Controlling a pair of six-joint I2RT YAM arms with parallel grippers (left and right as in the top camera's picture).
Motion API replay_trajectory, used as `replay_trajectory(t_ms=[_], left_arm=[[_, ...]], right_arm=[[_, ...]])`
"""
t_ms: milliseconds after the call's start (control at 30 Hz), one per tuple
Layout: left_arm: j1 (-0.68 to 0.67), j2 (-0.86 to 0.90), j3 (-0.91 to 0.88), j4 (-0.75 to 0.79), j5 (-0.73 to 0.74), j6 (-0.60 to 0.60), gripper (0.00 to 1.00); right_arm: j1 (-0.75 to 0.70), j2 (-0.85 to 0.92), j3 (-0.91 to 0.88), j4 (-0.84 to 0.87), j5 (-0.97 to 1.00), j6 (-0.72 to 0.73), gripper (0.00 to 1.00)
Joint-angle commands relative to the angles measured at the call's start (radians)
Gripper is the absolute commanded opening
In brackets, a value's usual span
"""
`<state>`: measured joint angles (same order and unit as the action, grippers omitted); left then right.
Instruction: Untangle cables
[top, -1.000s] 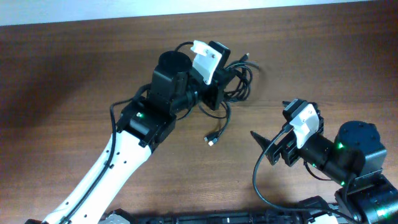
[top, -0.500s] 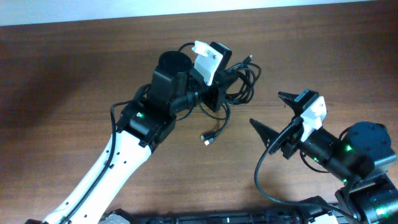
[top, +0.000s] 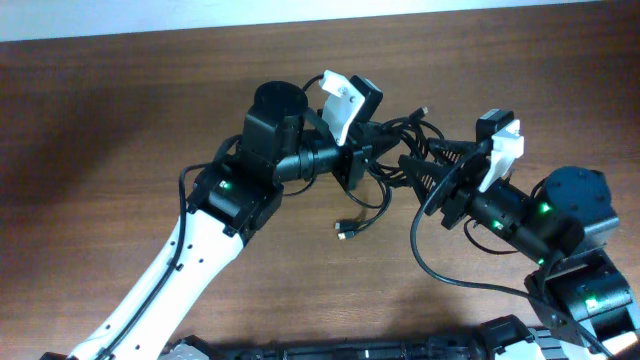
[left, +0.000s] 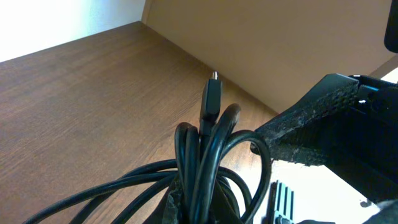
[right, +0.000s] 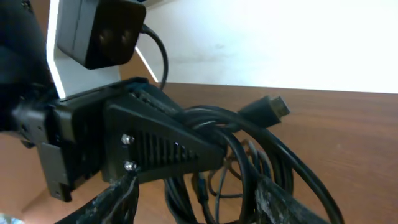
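Observation:
The cables (top: 395, 140) are a bunch of thin black loops lifted off the wooden table. My left gripper (top: 362, 160) is shut on the bunch. In the left wrist view the cords (left: 211, 143) rise from between its fingers, with one plug (left: 211, 93) pointing up. A loose plug end (top: 346, 230) hangs down toward the table. My right gripper (top: 418, 165) has reached in from the right. Its jaws stand apart, straddling several strands (right: 249, 155), with one finger (right: 286, 199) against the loops. Another plug (right: 267, 109) sticks out above them.
The brown wooden table (top: 120, 110) stretches to the left and front. The left arm's white link (top: 170, 270) crosses the lower left. The right arm's own thick wire (top: 430, 270) loops down beside its base (top: 575, 300). The table's back edge runs along the top.
My right gripper has swung up and left from the open table into the cable bunch, its jaws narrowing. The left gripper has shifted slightly right with the cables, and the hanging plug has swung.

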<state>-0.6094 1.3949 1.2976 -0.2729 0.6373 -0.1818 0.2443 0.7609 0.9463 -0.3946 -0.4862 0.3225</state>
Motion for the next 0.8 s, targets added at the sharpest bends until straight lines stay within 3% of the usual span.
replay_trajectory(t_ms=[0, 133, 267, 500, 767], left_arm=[[0.001, -0.027, 0.013, 0.018, 0.063, -0.012, 0.00], [0.001, -0.027, 0.013, 0.025, 0.082, -0.013, 0.00], [0.002, -0.027, 0.013, 0.024, 0.068, -0.012, 0.00], [0.002, -0.027, 0.013, -0.067, -0.199, 0.006, 0.00], [0.002, -0.027, 0.013, -0.224, -0.234, 0.270, 0.00]], right_arm=[[-0.003, 0.016, 0.002, 0.008, -0.055, 0.027, 0.55], [-0.002, 0.035, 0.002, 0.011, -0.095, 0.027, 0.39], [-0.003, 0.041, 0.002, 0.011, -0.113, 0.027, 0.04], [-0.003, 0.041, 0.002, 0.010, -0.103, -0.016, 0.04], [-0.004, 0.041, 0.002, 0.011, 0.141, -0.121, 0.04]])
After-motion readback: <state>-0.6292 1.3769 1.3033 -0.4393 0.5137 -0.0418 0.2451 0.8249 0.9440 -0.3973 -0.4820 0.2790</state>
